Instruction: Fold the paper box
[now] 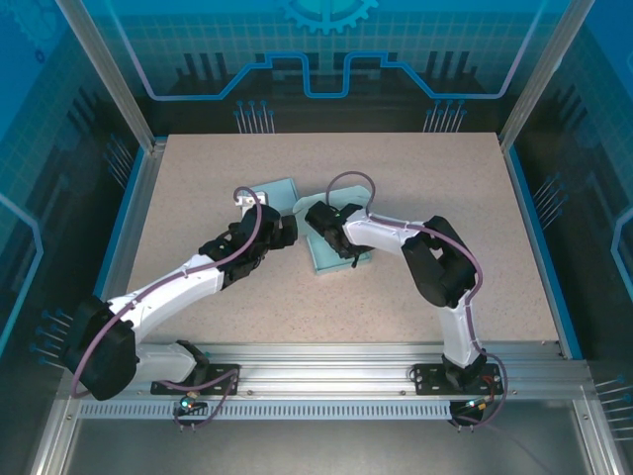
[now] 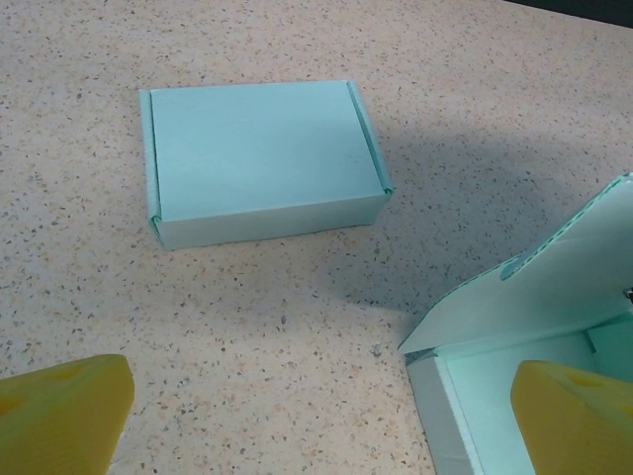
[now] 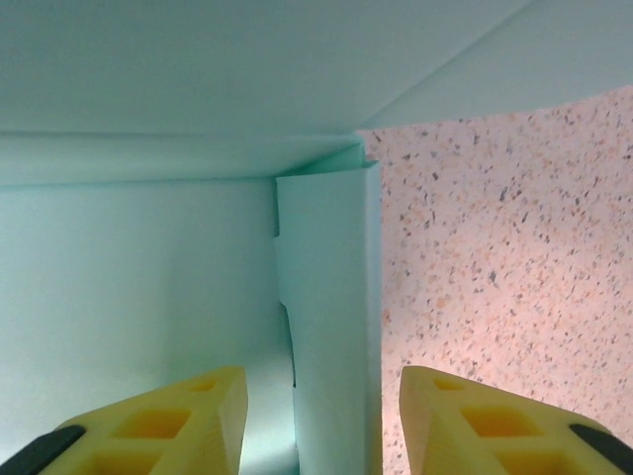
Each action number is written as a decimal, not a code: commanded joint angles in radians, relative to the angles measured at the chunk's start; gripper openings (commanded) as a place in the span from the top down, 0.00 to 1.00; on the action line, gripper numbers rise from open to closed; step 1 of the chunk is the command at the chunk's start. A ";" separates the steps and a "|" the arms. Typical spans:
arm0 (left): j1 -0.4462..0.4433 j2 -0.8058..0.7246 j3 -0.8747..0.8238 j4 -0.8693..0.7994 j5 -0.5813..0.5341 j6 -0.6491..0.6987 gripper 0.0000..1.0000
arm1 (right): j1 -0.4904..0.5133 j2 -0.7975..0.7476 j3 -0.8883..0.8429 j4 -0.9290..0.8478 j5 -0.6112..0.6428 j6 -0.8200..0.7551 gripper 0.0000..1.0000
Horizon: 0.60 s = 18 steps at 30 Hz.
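Observation:
The pale teal paper box point(image 1: 344, 259) lies part-folded at the table's middle, its lid point(image 2: 554, 287) raised. In the right wrist view one upright side wall point(image 3: 331, 297) of it stands between the yellow fingers point(image 3: 475, 421) of my right gripper point(image 3: 321, 426), with a gap on each side, so the jaws are open and straddle the wall. My left gripper point(image 2: 316, 426) hovers wide open over bare table just left of this box, its right fingertip point(image 2: 579, 416) above the box's inside. In the top view the left gripper is left of the box, the right one over the box's right part.
A second teal box point(image 2: 262, 158) point(image 1: 277, 191), closed and flat on the speckled table point(image 1: 396, 178), lies just beyond the left gripper. Metal frame posts and blue panels wall the table's sides and back.

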 commanded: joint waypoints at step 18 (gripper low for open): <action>0.009 0.027 -0.004 -0.001 0.023 -0.004 0.01 | -0.002 0.099 0.009 0.026 0.128 -0.046 0.92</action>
